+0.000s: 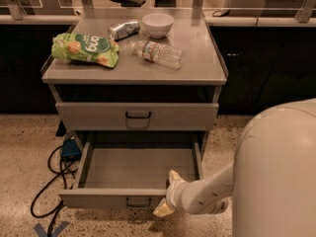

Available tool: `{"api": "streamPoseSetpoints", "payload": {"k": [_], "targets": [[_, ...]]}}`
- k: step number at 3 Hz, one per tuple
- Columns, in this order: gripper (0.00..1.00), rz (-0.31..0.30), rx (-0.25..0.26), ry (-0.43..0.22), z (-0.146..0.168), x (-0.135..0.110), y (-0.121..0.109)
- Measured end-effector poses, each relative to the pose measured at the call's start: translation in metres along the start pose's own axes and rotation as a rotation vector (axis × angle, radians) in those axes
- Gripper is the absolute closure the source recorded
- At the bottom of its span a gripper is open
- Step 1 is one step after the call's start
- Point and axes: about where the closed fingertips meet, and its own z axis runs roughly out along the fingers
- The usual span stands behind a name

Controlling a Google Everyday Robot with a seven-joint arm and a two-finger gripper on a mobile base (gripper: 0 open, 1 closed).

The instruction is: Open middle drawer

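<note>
Claw [166, 195] at R end of front panel, mid drawer [138, 168] open.

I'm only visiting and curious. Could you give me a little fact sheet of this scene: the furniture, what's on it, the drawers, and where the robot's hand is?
furniture: grey cabinet
on top: green snack bag, can on its side, white bowl, water bottle lying down
middle drawer: pulled out, grey tray showing
upper drawer: shut
gripper: at the middle drawer's front panel, right of its handle
floor: black cables left of the cabinet
</note>
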Motion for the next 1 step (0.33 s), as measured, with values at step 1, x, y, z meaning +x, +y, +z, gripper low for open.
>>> {"api": "streamPoseSetpoints", "payload": {"k": [1], "targets": [[0.0, 0.0, 0.0, 0.0, 0.0, 0.0, 0.0]]}}
